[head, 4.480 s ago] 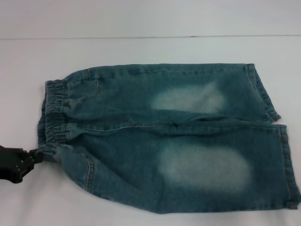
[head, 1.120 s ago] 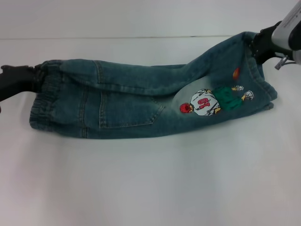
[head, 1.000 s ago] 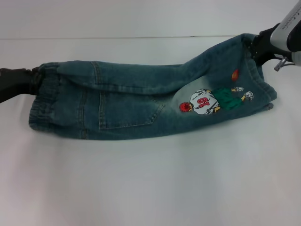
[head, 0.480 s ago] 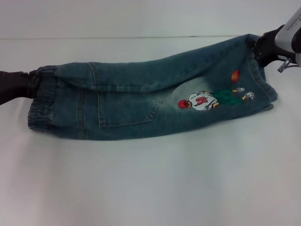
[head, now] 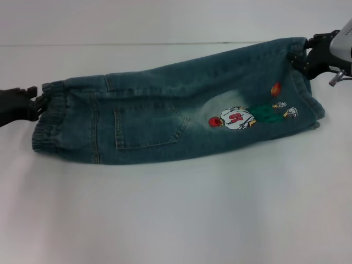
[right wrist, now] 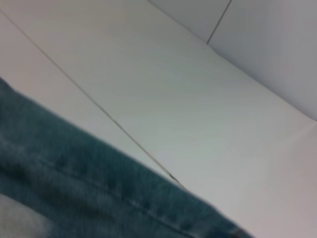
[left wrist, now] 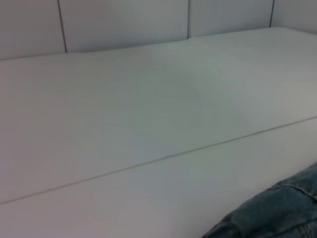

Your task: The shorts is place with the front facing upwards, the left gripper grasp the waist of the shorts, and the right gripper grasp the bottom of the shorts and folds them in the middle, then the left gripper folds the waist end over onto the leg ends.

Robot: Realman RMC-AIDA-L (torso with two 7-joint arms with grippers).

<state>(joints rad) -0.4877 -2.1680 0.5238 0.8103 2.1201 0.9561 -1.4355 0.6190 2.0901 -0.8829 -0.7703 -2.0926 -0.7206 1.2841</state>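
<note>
Shorts folded lengthwise on white table, back pocket and cartoon patch uppermost; left gripper opening to let go of the waist, right gripper opening to let go of the leg ends.

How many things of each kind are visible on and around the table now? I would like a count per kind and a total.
Shorts: 1, the shorts, folded lengthwise on the table
Grippers: 2, the left gripper at the waist, the right gripper at the leg ends
Table: 1
Total: 4
</note>
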